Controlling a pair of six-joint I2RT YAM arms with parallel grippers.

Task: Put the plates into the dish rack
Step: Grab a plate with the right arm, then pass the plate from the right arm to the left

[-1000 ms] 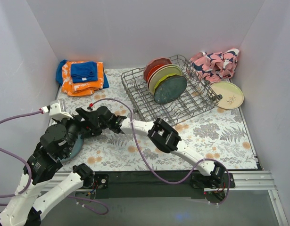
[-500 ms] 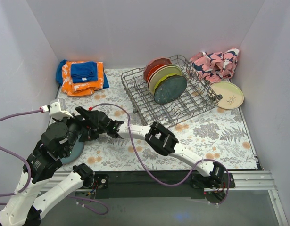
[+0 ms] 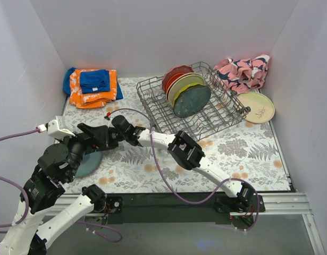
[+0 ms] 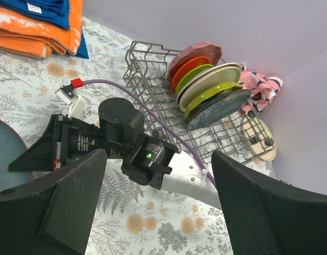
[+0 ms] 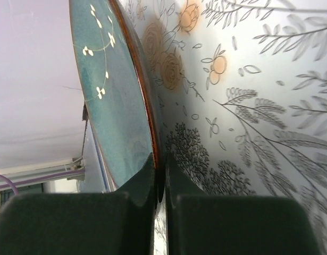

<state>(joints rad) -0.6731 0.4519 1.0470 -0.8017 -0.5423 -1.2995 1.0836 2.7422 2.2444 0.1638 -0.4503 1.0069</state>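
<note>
Findings, overhead camera: the dish rack (image 3: 155, 109) sits at the far middle of the patterned table mat (image 3: 248, 154). A row of racked plates (image 3: 189, 91) stands on edge among its tines, dark red at the back and teal at the front. A cream plate (image 3: 257, 108) with a twig mark leans against the wall just beside the rack's right end, near a crumpled pink cloth (image 3: 243, 71). Folded cloths (image 3: 91, 85), orange and blue, lie at the far left. A blue plate (image 3: 93, 163) is at the near left, well apart from the rack and mostly covered by the left arm (image 3: 57, 164). The right gripper (image 3: 83, 131) extends across to it; its tips are hidden in this view.

Left wrist camera: the left gripper (image 4: 160, 156) stands wide and holds nothing, above the right gripper. That gripper's tapered black end meets the blue plate's rim at the left edge. A green light (image 4: 148, 155) glows on the right arm's wrist. A white tag (image 4: 33, 6) on the blue cloth bears a red mark too small to read.

Right wrist camera: the right gripper is clamped on the blue plate's brown-edged rim, one finger on each face. The plate's face shows pale sprigs. Whether its far edge rests on the mat cannot be told.
</note>
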